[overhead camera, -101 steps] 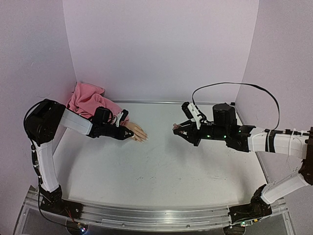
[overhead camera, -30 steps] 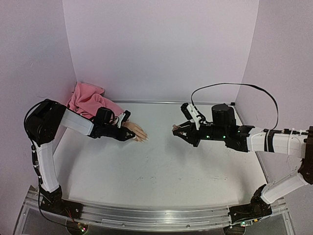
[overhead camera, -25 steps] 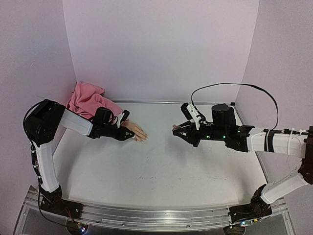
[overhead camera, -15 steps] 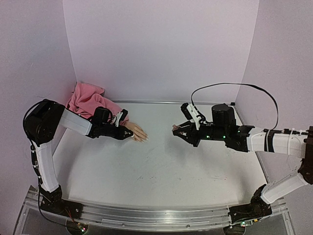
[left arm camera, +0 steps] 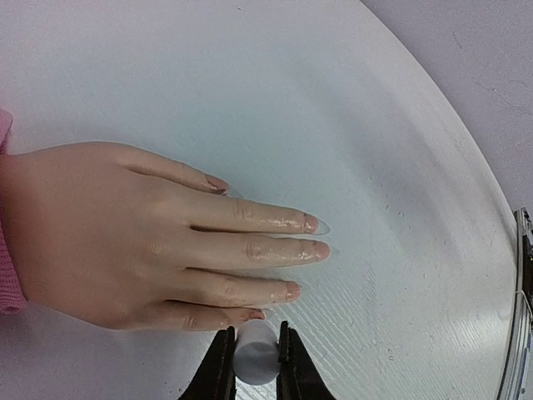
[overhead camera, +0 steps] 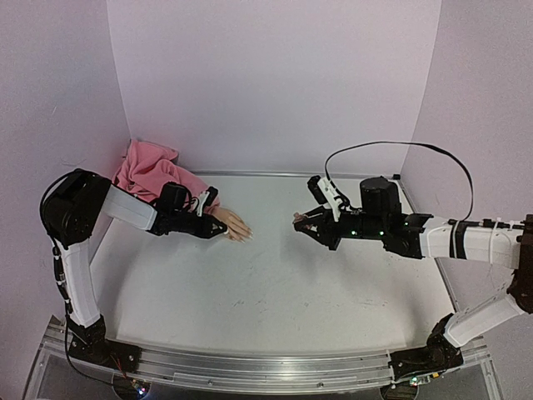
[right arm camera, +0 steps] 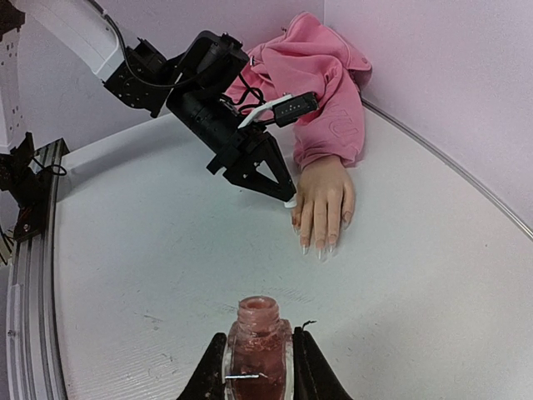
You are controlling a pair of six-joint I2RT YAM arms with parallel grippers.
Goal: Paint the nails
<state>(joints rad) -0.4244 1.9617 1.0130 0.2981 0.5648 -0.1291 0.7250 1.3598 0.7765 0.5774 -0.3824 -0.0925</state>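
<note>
Right wrist, right hand (right arm camera: pixel 257 354) clamped on open bottle (right arm camera: pixel 256 321), pinkish polish inside; left hand (left arm camera: pixel 254 346) clamping white cap (left arm camera: pixel 255 360) by nails (left arm camera: pixel 316 224)

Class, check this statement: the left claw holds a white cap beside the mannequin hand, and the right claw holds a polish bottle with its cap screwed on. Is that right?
Not quite. The right wrist view shows the polish bottle in the right claw with its neck open and no cap on it. The rest stands: the left claw holds a white cap beside the mannequin hand.
</note>
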